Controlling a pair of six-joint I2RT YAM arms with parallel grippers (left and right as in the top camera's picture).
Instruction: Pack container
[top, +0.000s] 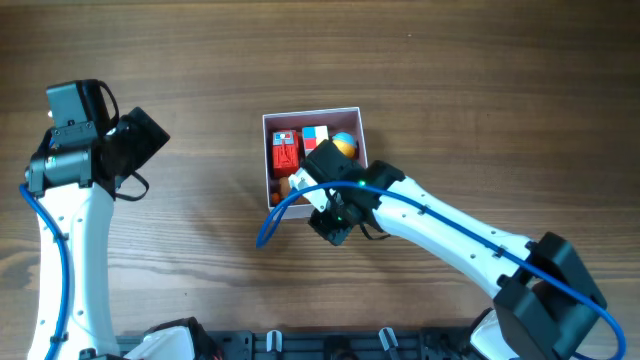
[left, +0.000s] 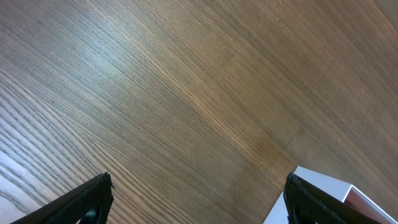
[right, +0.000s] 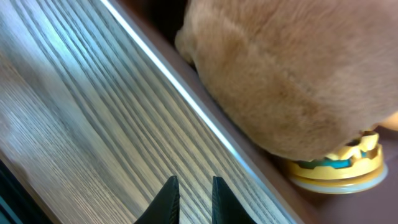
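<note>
Container (top: 312, 113) front under right arm (top: 440, 225)

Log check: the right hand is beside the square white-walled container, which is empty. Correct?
Not empty: the overhead view shows the square white-walled container holding a red toy, a red-white-blue block and an orange ball. The rest holds.

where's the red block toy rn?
Overhead view: the red block toy sits in the left half of the square white-walled container, beside the red-white-blue cube.

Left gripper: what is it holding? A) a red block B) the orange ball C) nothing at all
C: in the left wrist view the left gripper has its fingers spread wide, with only the bare wooden table showing between them.
</note>
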